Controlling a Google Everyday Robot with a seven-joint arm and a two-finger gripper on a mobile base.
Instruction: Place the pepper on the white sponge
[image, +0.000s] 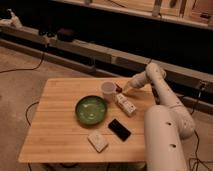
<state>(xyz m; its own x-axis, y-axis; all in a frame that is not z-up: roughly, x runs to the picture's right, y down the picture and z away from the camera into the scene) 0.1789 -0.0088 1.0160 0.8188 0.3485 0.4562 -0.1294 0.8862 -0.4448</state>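
Note:
The pepper (118, 88) is a small dark red piece lying on the wooden table (55, 125), just right of a pale cup (108, 90). My gripper (123, 91) is low over the table at the pepper's right side, at the end of the white arm (150, 76) that reaches in from the right. The white sponge (98, 142) is a small cream pad near the table's front edge, well away from the gripper.
A green bowl (91, 109) sits mid-table. A longer white block with dark marks (126, 104) lies just below the gripper. A black phone (119, 129) lies between that block and the sponge. My white body (165, 140) stands at the table's right edge.

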